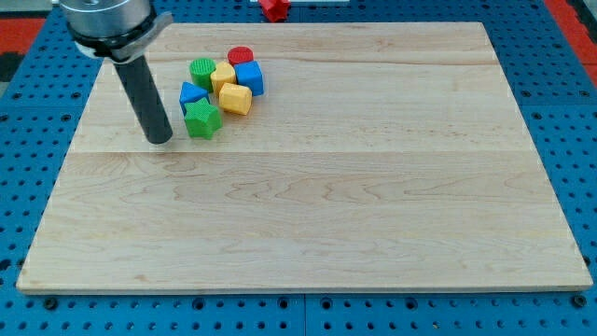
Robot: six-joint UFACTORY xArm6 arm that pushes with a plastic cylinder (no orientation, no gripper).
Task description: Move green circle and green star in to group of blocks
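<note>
The green star (202,119) lies at the lower left of a tight cluster at the view's upper left. It touches a blue triangle (192,93) above it and sits beside a yellow block (235,98). The green circle (201,72) is at the cluster's top left, next to a yellow block (223,76). A red circle (241,56) and a blue block (250,78) complete the group. My tip (160,139) rests on the board just left of the green star, a small gap apart.
The wooden board (308,205) lies on a blue perforated table. A red block (273,8) sits off the board at the view's top edge.
</note>
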